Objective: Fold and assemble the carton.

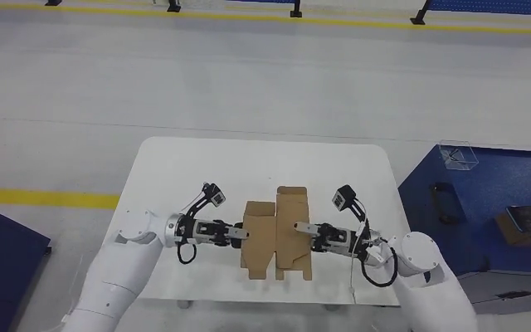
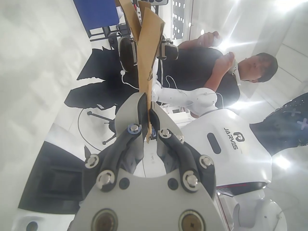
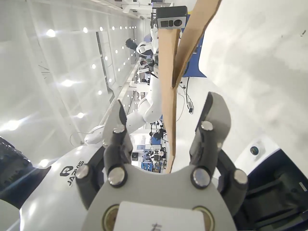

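A white label (image 3: 157, 216) on the right gripper's base carries a dark mark cut off at the edge, too partial to read. The brown carton (image 1: 261, 249) shows plain board on its visible faces.

The table (image 1: 166, 166) is white with rounded corners and stands on a pale grey floor (image 1: 265, 75) crossed by 2 yellow lines, one far (image 1: 348, 18) and one near (image 1: 50, 198). A blue cabinet (image 1: 440, 216) stands beside the table on the robot's right, with a clear plastic box (image 1: 457, 155) on its far corner.

The carton sits partly opened over the table's near half, between the 2 arms, its panels splayed apart. The left gripper (image 2: 147, 111) pinches 1 panel edge tightly. The right gripper (image 3: 165, 100) has its fingers (image 3: 214, 114) spread wide, a panel edge passing between them and apparently touching neither.
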Robot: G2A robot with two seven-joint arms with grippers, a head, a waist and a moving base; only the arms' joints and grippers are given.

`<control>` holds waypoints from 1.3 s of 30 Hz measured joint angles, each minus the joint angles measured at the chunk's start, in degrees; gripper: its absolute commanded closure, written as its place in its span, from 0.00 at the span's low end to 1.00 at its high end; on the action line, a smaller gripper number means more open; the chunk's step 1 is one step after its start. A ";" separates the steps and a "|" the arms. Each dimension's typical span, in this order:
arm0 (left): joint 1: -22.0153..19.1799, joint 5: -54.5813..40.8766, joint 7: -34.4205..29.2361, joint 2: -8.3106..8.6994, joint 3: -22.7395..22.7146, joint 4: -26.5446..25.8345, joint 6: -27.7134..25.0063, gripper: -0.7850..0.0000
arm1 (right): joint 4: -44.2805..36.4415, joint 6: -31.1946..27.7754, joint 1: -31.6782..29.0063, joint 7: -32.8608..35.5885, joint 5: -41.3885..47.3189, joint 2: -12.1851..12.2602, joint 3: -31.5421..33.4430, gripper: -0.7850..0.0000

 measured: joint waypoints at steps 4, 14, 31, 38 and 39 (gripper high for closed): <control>-0.09 -2.06 0.00 0.34 0.97 0.46 0.00 1.00 | 0.26 -0.75 -0.20 -0.41 0.24 0.14 -0.06 1.00; -0.26 -5.19 0.31 1.50 1.23 1.58 -0.32 0.00 | 1.35 -2.84 -0.74 0.72 1.23 0.82 1.78 1.00; -3.45 -2.84 4.10 2.89 -0.97 12.89 -4.09 0.00 | 1.40 -3.46 -0.84 0.96 1.47 1.07 3.19 1.00; -3.41 -2.93 4.05 2.90 -1.01 12.84 -4.05 0.00 | -7.51 -15.70 -2.54 -4.03 4.11 1.03 5.80 1.00; -3.41 -2.93 4.05 2.90 -1.01 12.84 -4.05 0.00 | -9.31 -17.19 -2.86 -4.85 4.65 0.97 5.98 1.00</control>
